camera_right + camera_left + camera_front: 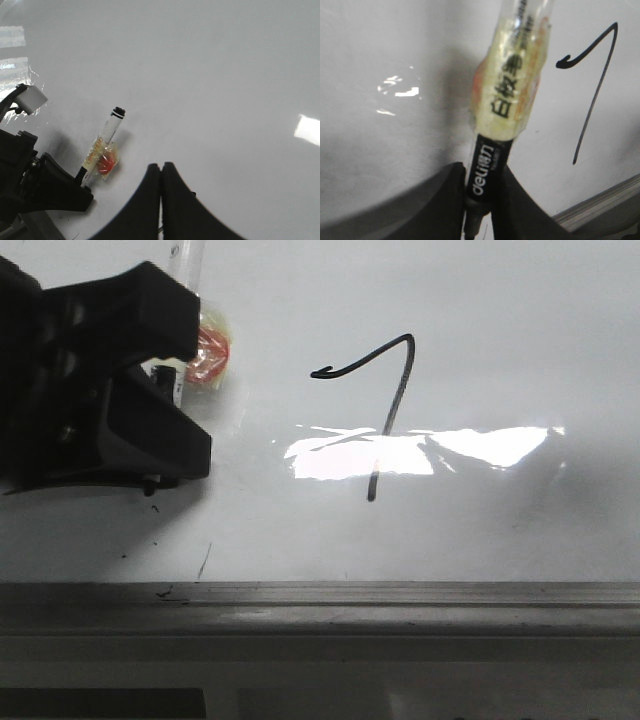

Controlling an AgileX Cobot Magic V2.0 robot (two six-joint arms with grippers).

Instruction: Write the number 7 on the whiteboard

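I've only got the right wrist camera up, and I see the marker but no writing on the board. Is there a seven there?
Observer: Yes. The front view shows the number 7 on the whiteboard, with a hooked top bar and a long stem.
Operator: Does the left gripper really have the marker?
Observer: The left wrist view shows the left gripper shut on the marker, with its fingers on the black end.
Operator: Is it over the stroke?
Observer: No. In the front view the gripper and marker sit left of the 7, clear of it.
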